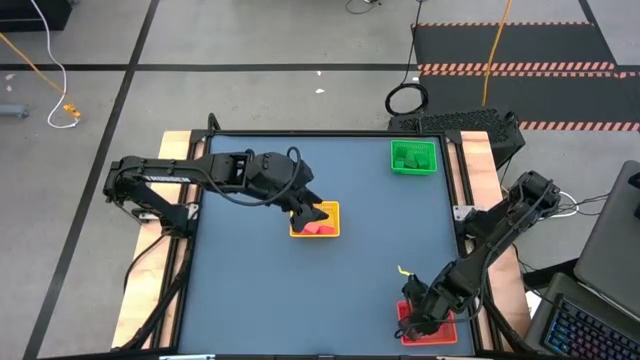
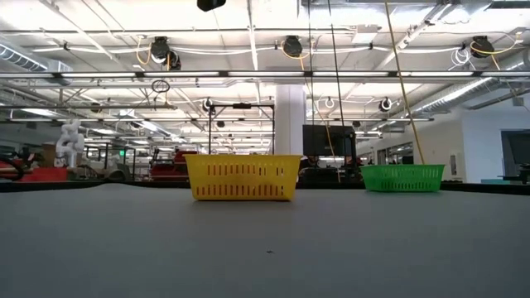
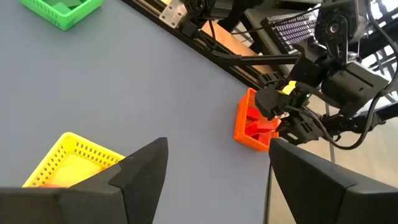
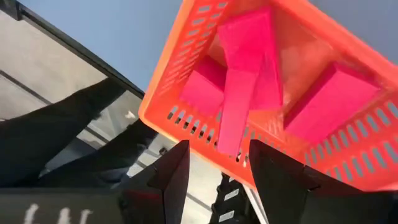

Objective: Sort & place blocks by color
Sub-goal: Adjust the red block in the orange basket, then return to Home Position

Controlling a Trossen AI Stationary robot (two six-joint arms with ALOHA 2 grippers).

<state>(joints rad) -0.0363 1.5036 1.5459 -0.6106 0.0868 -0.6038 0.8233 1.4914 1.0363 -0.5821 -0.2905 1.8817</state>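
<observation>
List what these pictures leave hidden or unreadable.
- Yellow tray: the left gripper covers part of it in the high view, and its wall hides its contents in the low view.
- Orange tray: mostly under the right gripper in the high view.
- Green tray: contents too small to count.

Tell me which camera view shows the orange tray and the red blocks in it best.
The right wrist view: the orange tray fills it, with the red blocks clear inside. The left wrist view shows the tray small and far off; the high view shows it partly hidden under the right arm. The low view does not show it.
</observation>
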